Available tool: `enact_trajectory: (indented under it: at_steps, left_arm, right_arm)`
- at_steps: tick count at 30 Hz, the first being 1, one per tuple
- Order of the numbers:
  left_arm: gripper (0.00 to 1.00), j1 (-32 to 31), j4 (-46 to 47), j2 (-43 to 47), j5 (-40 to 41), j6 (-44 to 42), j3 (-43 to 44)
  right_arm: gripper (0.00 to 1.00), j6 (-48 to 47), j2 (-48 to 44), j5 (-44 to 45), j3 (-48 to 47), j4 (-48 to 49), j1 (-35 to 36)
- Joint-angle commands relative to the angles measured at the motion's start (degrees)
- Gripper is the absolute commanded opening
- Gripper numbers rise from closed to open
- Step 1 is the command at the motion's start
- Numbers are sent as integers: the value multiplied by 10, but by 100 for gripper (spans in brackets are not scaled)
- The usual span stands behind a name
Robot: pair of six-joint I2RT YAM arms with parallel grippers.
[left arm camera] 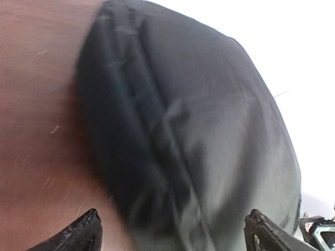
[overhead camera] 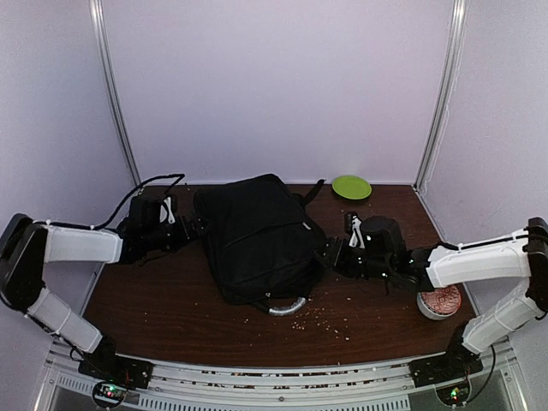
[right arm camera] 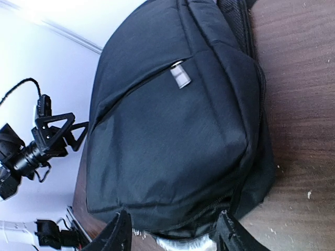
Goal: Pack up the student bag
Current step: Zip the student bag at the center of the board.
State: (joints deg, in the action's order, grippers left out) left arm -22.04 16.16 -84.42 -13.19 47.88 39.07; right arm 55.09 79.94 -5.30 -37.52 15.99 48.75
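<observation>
The student bag (overhead camera: 257,235), large, black and soft, lies flat mid-table with its grey handle (overhead camera: 287,306) toward the near edge. My left gripper (overhead camera: 193,227) sits at the bag's left side. Its jaws are wide open (left arm camera: 172,238), with the blurred bag (left arm camera: 199,146) close in front and nothing between the fingers. My right gripper (overhead camera: 330,255) is at the bag's right side. In the right wrist view its fingers (right arm camera: 118,235) stand apart, open (right arm camera: 174,236), flanking the zippered end of the bag (right arm camera: 172,120) and the grey handle (right arm camera: 183,244).
A green plate (overhead camera: 351,187) lies at the back right. A red-patterned bowl (overhead camera: 439,301) stands under the right arm near the table's right edge. Crumbs (overhead camera: 330,321) are scattered on the brown table (overhead camera: 171,308) in front of the bag. White walls enclose three sides.
</observation>
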Motion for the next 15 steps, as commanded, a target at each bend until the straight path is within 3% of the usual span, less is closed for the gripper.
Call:
enact_trajectory:
  at_steps: [1, 4, 7, 12, 15]
  left_arm:
    - [98, -42, -155, 152, 134, -9, -49]
    - [98, -98, -251, 266, 248, 25, -73]
    - [98, -96, -317, 352, 312, 124, -119]
    - [98, -73, -217, 479, 228, 176, -239]
    - [98, -106, -257, 466, 195, 185, -203]
  right_arm:
    - [55, -93, -61, 89, 36, -54, 56]
    - [56, -120, -74, 141, 48, -60, 111]
    - [55, -130, -65, 197, 48, -46, 170]
    - [52, -113, 2, 249, 8, -29, 241]
    - [49, -94, 62, 236, -26, -21, 257]
